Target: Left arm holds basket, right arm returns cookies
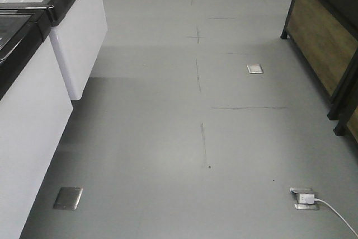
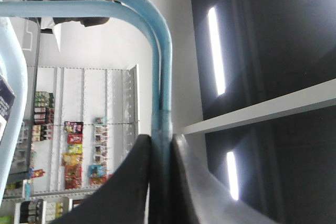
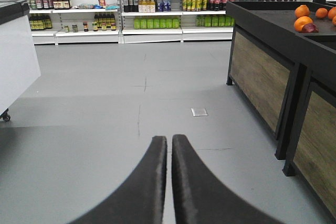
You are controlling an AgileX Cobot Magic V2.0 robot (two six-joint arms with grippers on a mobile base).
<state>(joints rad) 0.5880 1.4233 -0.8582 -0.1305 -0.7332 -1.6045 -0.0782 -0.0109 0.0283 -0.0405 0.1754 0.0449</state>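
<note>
Where the left claw (image 2: 160, 141) grips: its two black fingers are pinched tight onto the paired light blue handles of the basket (image 2: 164, 51), which arch away from the grip toward the left of that view.
Cookie box (image 2: 4, 106): only a dark navy sliver with white marks shows, at the far left edge of the left wrist view, just beside a curved blue bar of the basket.
Box lettering: too cut off to read.
Right claw (image 3: 169, 142): fingers pressed together with a hairline gap and nothing between them, reaching out low over the floor.
Shelves (image 3: 168, 9): far wall, rows of yellow, green and dark bottles; labels too small to read.
Snack packets (image 2: 73, 156): red, yellow and blue, hanging on a white rack; no brand legible.
Floor (image 1: 168, 138): a wide grey lane with thin dark lines, running between the furniture on either side.
Left edge: white cabinets (image 1: 33, 155) with black tops.
Right edge: dark stand (image 1: 324, 37) with wood panels; oranges (image 3: 307, 17) lie on its top.
Floor plates: one metal plate (image 1: 68, 198) near left, one (image 1: 255, 69) farther right.
Plug (image 1: 305, 198): white, in a near-right plate, its cable running off to the right.
</note>
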